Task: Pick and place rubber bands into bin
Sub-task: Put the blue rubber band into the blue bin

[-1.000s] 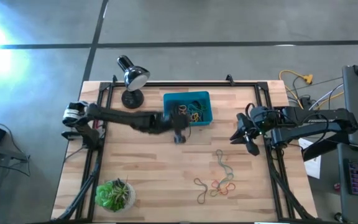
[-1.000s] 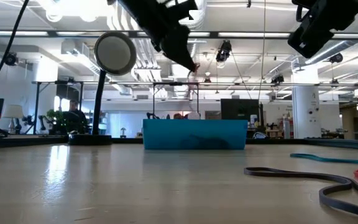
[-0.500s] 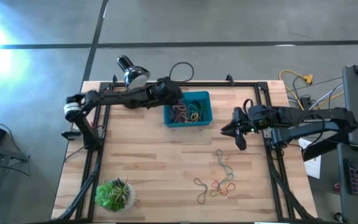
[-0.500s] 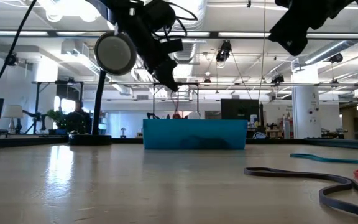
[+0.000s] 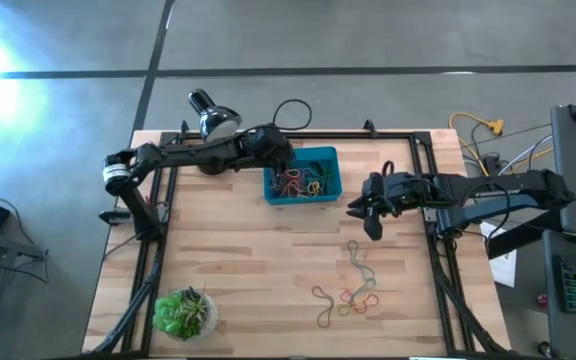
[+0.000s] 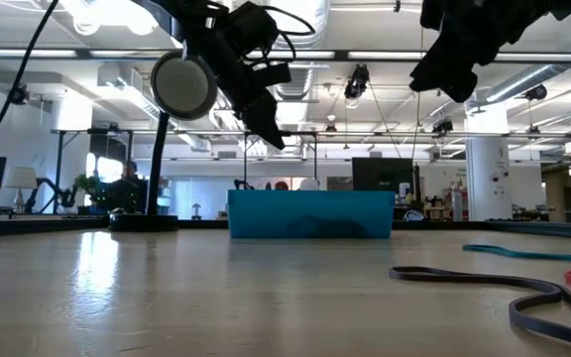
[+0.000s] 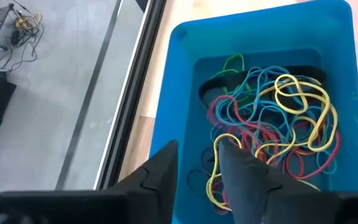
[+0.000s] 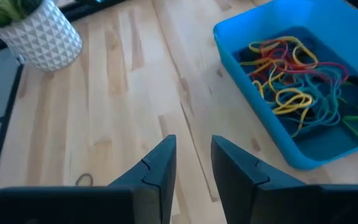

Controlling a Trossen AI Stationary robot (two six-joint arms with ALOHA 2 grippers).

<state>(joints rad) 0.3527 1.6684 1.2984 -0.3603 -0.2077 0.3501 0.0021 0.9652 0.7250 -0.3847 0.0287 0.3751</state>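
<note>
The teal-blue bin (image 5: 303, 200) stands at the table's far middle with a tangle of coloured rubber bands (image 5: 303, 182) lying on its floor. More rubber bands (image 5: 353, 290) lie loose on the wood nearer the front right. My left gripper (image 5: 280, 160) hangs open above the bin's far left corner; the left wrist view shows its fingers (image 7: 166, 162) apart over the bin's wall (image 7: 179, 93) and the bands (image 7: 272, 130), with nothing between them. My right gripper (image 5: 368, 215) hovers open over bare wood to the right of the bin (image 8: 253, 99), also holding nothing.
A desk lamp (image 5: 213, 130) stands left of the bin at the far edge. A potted plant (image 5: 183, 312) in a white pot sits at the near left corner. Black frame rails (image 5: 158, 250) run along the table's sides. Bare wood lies between the bin and the loose bands.
My left gripper has swung from just in front of the bin's near wall toward the far left, ending above the bin's far left corner. My right gripper has moved toward the table's left and turned.
</note>
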